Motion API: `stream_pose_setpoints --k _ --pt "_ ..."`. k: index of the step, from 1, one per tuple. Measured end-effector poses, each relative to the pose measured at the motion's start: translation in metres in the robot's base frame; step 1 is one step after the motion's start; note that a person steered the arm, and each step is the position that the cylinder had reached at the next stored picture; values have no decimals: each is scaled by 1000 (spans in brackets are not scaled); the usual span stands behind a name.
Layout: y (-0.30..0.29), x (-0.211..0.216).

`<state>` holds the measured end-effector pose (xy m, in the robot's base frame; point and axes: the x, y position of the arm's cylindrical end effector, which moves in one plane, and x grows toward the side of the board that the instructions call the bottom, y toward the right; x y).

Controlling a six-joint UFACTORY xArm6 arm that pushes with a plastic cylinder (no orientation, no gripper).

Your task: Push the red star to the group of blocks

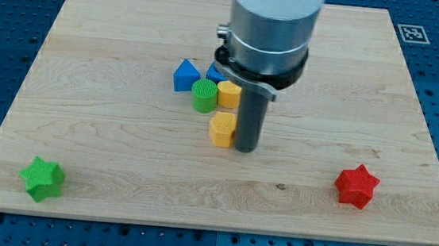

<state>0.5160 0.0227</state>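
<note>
Resting just right of the yellow hexagonal block (222,129), my tip (246,149) has no claw to open or close. The red star-shaped block (357,185) lies well right and nearer, far from the group. A blue block (215,72) is half hidden behind the arm.

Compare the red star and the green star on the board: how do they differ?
The red star is red and lies near the view's bottom right; the green star is green and lies at the bottom left. The red star is nearer my tip than the green star. Both are star-shaped, similar in size, and apart from the central blocks.
</note>
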Motion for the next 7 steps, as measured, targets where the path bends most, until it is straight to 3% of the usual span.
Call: stream_pose_setpoints --k 4,7 --pt "-37 17" --pt "-36 -38"
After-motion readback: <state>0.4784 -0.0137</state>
